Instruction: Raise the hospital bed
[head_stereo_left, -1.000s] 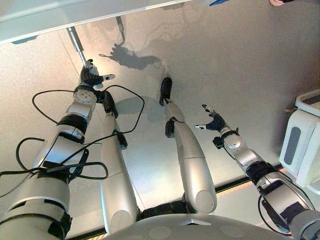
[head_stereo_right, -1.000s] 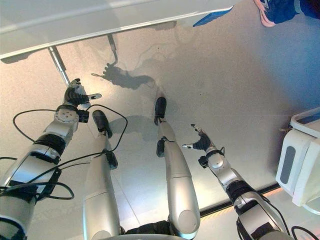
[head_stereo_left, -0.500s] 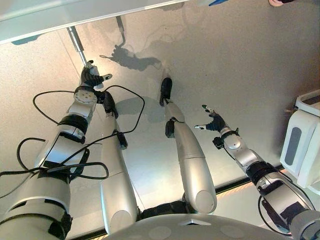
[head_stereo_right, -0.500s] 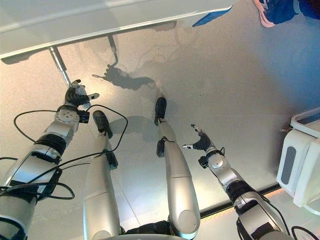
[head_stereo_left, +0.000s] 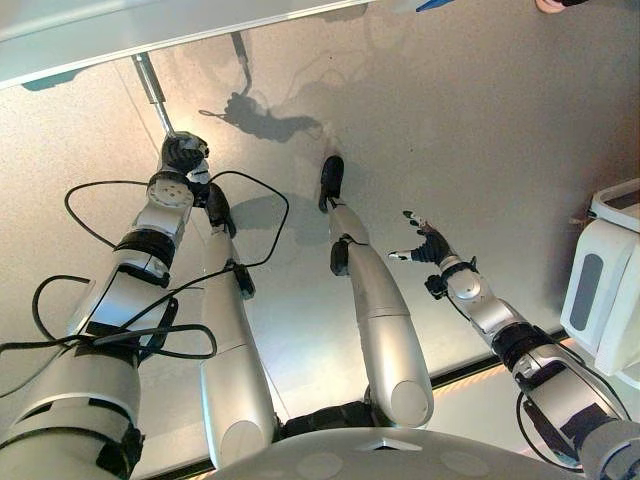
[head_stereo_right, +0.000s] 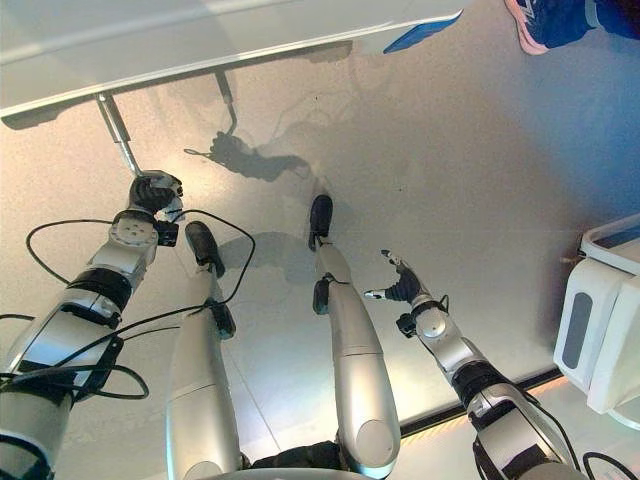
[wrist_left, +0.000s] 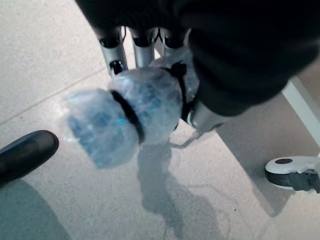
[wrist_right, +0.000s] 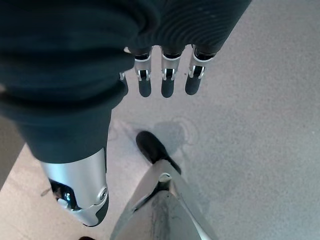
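Left robot hand (head_stereo_left: 184, 153) curled tight round the wrapped crank handle (wrist_left: 125, 115) at the rod's low end. The rod (head_stereo_left: 153, 92) slants up and away to the hospital bed (head_stereo_left: 120, 35) edge. Right robot hand (head_stereo_left: 428, 245) hangs open, well apart.

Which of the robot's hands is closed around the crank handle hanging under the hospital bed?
The left hand: it grips the crank handle's end. The dark shape beside the crank is only a shadow.
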